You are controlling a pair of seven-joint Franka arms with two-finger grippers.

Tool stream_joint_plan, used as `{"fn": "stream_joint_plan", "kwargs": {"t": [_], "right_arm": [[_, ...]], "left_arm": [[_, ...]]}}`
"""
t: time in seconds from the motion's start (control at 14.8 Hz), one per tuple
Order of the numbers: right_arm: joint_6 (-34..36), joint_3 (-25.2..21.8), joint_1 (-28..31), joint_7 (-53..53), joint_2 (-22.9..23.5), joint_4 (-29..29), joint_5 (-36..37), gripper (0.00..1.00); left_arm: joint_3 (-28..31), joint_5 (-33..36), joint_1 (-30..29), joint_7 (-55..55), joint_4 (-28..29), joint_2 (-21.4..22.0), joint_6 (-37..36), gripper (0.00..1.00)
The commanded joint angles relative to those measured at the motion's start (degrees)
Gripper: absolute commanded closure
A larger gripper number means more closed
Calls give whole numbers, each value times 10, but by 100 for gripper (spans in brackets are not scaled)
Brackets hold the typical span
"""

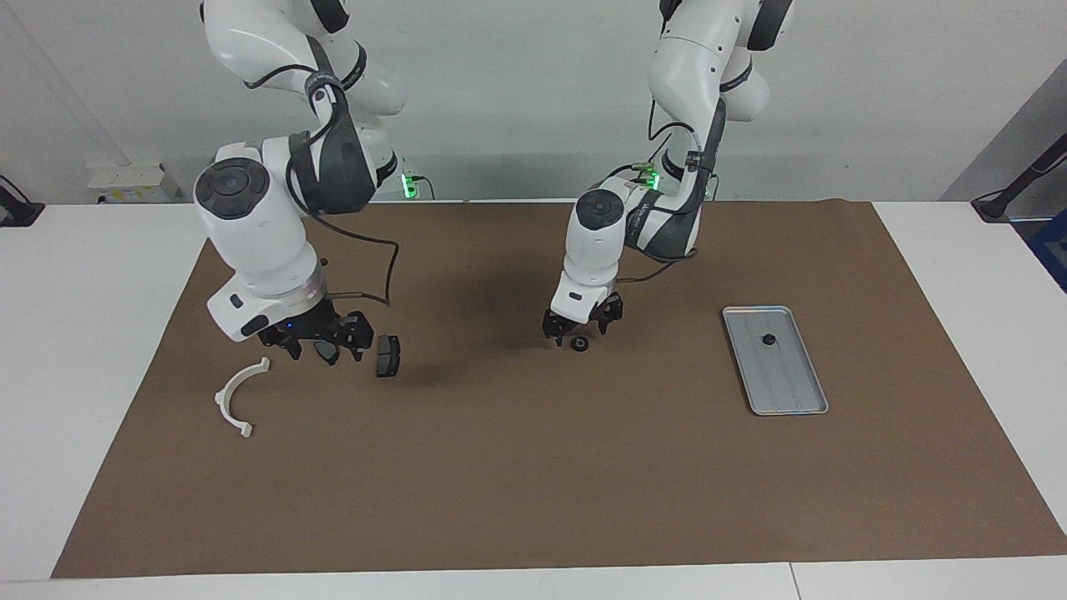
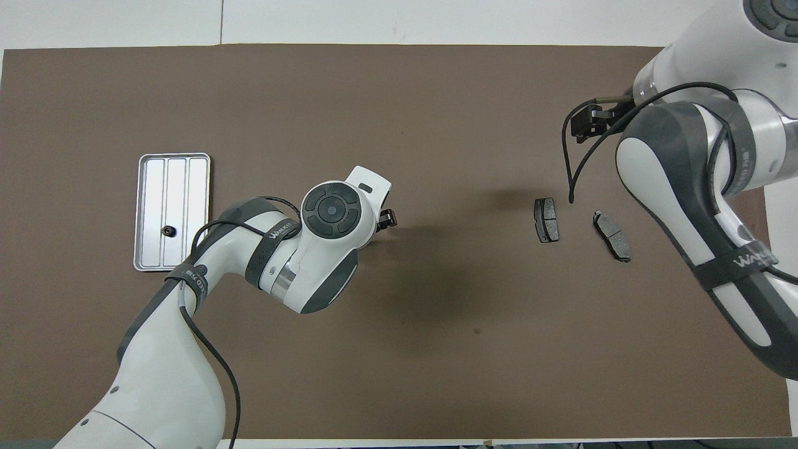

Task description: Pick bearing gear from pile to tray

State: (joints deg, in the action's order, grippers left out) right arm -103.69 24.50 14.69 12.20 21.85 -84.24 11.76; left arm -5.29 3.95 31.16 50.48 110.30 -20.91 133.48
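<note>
The silver tray [image 1: 792, 392] lies toward the left arm's end of the table, with one small black round piece [image 1: 768, 339] in it. It also shows in the overhead view [image 2: 187, 181], with the piece [image 2: 167, 231]. My left gripper [image 1: 581, 329] is open, low over the mat, directly over another small black round piece [image 1: 579, 343]. My right gripper [image 1: 323, 350] is open and empty over the pile. There, one dark brake pad [image 1: 388, 355] lies beside it and a second pad [image 2: 612, 234] lies off to its side. The white arc [image 1: 240, 396] lies farther from the robots.
A brown mat [image 1: 533, 467] covers most of the white table. In the overhead view my left arm's wrist [image 2: 330, 212] hides the piece under the left gripper, and my right arm [image 2: 686, 174] hides the white arc.
</note>
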Motion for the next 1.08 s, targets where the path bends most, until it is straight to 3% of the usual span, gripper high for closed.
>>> {"fn": "stream_joint_plan", "kwargs": {"t": [0.0, 0.2, 0.34, 0.61, 0.68, 0.88, 1.02], "right_arm": [[8, -44, -15, -59, -48, -36, -19, 0], [9, -195, -120, -114, -110, -76, -93, 0], [34, -240, -147, -142, -152, -100, -107, 0], [122, -243, -150, -139, -227, -104, -107, 0], [135, -244, -154, -139, -240, -104, -107, 0], [171, -243, -156, -133, -265, -103, -107, 0], [181, -242, -153, -133, -266, -102, -107, 0]], "left_arm": [[4, 14, 0, 9, 27, 3, 32, 2], [4, 14, 0, 9, 30, 3, 33, 2], [4, 14, 1, 10, 30, 4, 29, 9], [4, 14, 1, 12, 30, 4, 34, 94], [4, 14, 1, 12, 30, 3, 34, 100], [10, 15, -3, 8, 1, 3, 12, 100], [10, 25, -29, -53, -49, 11, -76, 100]]}}
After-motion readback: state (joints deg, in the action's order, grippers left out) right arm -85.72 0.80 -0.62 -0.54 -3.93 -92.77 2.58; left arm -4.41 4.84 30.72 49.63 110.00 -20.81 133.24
